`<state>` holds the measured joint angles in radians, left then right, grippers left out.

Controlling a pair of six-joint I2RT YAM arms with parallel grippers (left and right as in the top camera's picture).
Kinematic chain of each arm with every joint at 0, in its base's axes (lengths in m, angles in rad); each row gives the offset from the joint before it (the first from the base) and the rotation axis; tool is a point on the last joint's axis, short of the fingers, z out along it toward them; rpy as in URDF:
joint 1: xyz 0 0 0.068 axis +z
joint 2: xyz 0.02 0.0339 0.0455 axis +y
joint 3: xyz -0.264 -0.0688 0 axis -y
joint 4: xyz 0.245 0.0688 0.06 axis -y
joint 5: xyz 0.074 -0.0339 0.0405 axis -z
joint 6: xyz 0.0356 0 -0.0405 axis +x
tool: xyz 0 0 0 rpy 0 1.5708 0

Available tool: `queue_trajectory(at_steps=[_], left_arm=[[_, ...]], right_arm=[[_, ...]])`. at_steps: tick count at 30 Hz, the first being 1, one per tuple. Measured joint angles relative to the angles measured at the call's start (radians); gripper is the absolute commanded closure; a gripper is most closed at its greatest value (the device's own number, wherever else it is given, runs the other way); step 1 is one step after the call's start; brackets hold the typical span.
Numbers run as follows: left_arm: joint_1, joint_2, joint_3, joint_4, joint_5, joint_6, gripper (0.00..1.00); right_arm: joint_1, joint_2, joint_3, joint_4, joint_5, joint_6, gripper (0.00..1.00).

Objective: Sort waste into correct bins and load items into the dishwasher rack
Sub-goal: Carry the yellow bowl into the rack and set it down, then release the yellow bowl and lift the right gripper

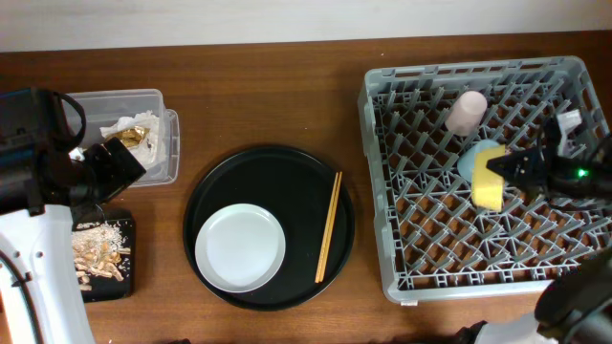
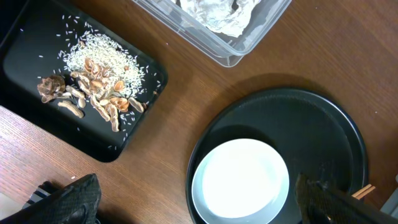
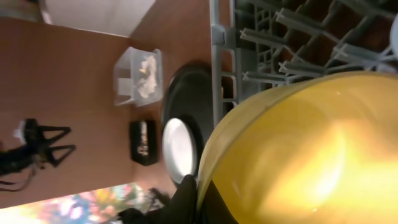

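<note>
My right gripper (image 1: 509, 166) is shut on the rim of the small yellow dish (image 1: 488, 188) and holds it on edge over the dishwasher rack (image 1: 382, 191). The dish fills the lower right of the right wrist view (image 3: 298, 149). A pink cup (image 1: 467, 112) lies in the rack, and a light blue cup (image 1: 469, 156) shows partly behind the dish. My left gripper (image 1: 113, 164) is open and empty above the table, between the clear tub (image 1: 158, 100) and the shallow black tray (image 1: 124, 282). The pale grey plate (image 1: 240, 247) and the chopsticks (image 1: 329, 226) lie on the round black serving tray (image 1: 277, 172).
The clear tub (image 2: 230, 53) holds crumpled white paper (image 1: 121, 126) and gold foil (image 1: 134, 137). The shallow black tray (image 2: 37, 37) holds rice (image 2: 106, 56) and brown scraps (image 2: 93, 93). Bare wood lies between the serving tray and the rack.
</note>
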<state>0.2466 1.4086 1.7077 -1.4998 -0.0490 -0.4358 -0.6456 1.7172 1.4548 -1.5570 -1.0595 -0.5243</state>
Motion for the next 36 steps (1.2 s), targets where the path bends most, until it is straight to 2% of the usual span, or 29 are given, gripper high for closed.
queue_trajectory(at_steps=[8,15,21,22,25,30,36], left_arm=[[0.0,0.0,0.0,0.0,0.0,0.0,0.01],[0.0,0.0,0.0,0.0,0.0,0.0,0.01],[0.0,0.0,0.0,0.0,0.0,0.0,0.01],[0.0,0.0,0.0,0.0,0.0,0.0,0.01],[0.0,0.0,0.0,0.0,0.0,0.0,0.01],[0.0,0.0,0.0,0.0,0.0,0.0,0.01],[0.0,0.0,0.0,0.0,0.0,0.0,0.01]], right_arm=[[0.0,0.14,-0.017,-0.014,-0.053,-0.004,0.96],[-0.014,0.156,-0.017,-0.033,-0.068,-0.008,0.96],[-0.09,0.156,-0.017,-0.034,-0.044,-0.007,0.94],[-0.101,0.156,-0.017,-0.033,-0.038,-0.007,0.93],[-0.137,0.156,-0.017,-0.034,-0.011,-0.001,0.8],[-0.241,0.162,0.006,-0.066,0.093,0.03,0.69],[-0.353,0.162,0.2,-0.138,0.191,0.113,0.69]])
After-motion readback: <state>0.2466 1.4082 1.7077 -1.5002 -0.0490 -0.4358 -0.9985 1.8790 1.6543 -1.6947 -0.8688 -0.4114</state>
